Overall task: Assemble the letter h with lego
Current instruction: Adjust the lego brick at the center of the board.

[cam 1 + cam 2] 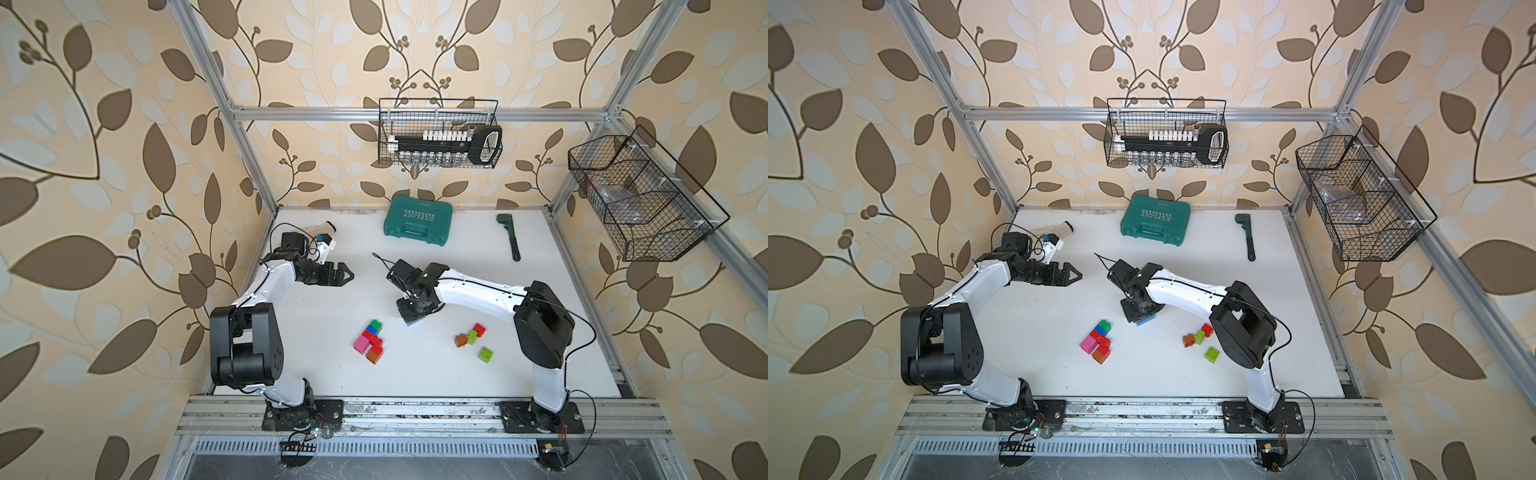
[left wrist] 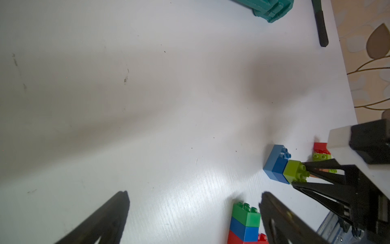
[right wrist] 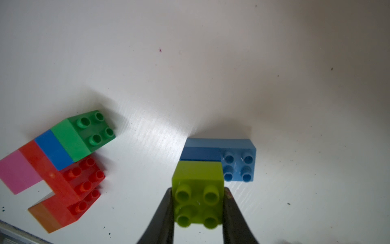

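"Gripping anything, the right claw point(image 3: 198, 191)?"

"Yes. Its two fingers press against opposite sides of a lime brick point(image 3: 198, 175), whose studs face up toward the claw. That brick sits on a darker blue one, which sits on one end of a long blue brick point(image 3: 238, 164) (the four studs at the other end are bare), around the middle of the white table point(image 1: 332, 316)."

"And the left claw point(image 1: 349, 275)?"

"It's spread wide with nothing between the fingers, over the far left of the table, well apart from every brick."

"Where's the rest of the lego?"

"A joined group point(image 1: 369, 340) lies flat just left of the long blue brick, made of green, blue, red, pink and orange pieces. To the right is a loose cluster point(image 1: 471, 336) of one red, one lime and one orange piece. A lone lime brick point(image 1: 485, 354) sits a little nearer than that. A teal case point(image 1: 417, 220) rests at the far edge."
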Available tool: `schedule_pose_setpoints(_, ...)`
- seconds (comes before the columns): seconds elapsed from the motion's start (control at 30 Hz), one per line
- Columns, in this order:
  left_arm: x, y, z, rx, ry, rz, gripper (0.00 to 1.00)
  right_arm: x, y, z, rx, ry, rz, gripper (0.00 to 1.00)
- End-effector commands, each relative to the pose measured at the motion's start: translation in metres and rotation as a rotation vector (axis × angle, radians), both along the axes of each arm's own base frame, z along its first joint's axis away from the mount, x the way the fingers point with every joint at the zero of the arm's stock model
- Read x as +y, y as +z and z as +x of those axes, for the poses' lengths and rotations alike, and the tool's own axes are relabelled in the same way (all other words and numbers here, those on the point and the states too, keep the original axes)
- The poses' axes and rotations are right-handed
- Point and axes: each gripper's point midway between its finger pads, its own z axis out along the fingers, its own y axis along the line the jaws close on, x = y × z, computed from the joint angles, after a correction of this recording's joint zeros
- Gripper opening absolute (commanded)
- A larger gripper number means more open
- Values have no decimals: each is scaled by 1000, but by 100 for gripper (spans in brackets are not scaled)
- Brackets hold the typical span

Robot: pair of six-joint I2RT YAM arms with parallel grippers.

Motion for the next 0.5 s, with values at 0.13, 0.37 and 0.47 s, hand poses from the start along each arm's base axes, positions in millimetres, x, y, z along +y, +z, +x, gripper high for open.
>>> schedule_pose_setpoints(0.13, 0, 17, -1, -37, 4, -29, 99, -18, -39, -17, 64, -39, -66, 17)
schedule_pose_setpoints(0.37, -3, 16, -2, -18, -2, -55, 99, -27, -76, -30, 207, -56, -140, 14)
schedule_pose_setpoints(0.47, -2, 15, -3, -21, -1, -54, 99, -37, -86, -30, 248, -71, -196, 14)
